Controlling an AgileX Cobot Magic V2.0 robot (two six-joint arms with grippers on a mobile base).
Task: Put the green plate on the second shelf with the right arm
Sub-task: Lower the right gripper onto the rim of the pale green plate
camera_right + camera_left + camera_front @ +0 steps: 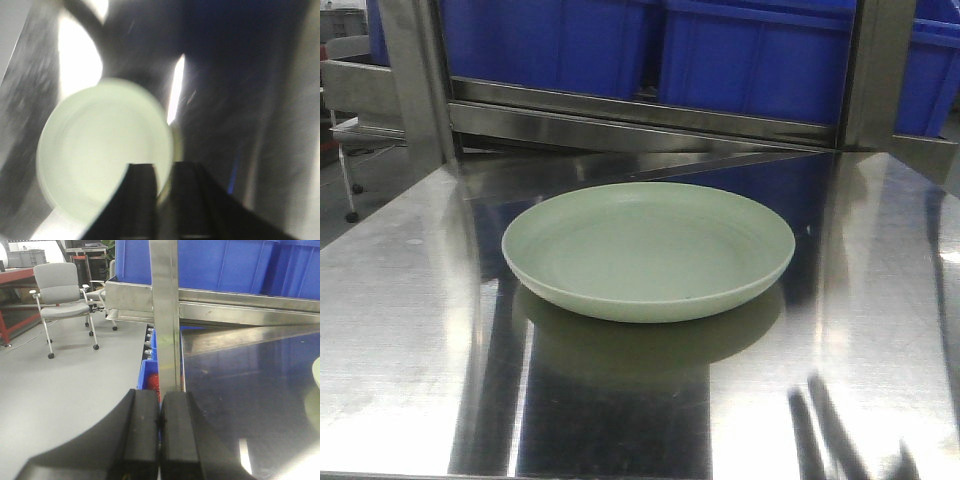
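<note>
The green plate [648, 250] is pale sage green with faint rings and lies flat on the shiny steel shelf surface [400, 330]. No gripper shows in the front view. In the blurred right wrist view the plate [100, 145] lies below and to the left of my right gripper [165, 167]. Its black fingers stand a narrow gap apart over the plate's right rim and hold nothing. My left gripper [160, 394] is shut and empty at the shelf's left edge, in front of a steel post [165, 315]. A sliver of the plate's rim [316, 375] shows at the far right.
Blue plastic bins [750, 50] stand on a steel rail [640, 120] just behind the plate. Steel uprights [420, 80] flank the shelf. A blue crate [147, 375] sits below the left edge. A grey office chair [60, 290] stands on the floor to the left.
</note>
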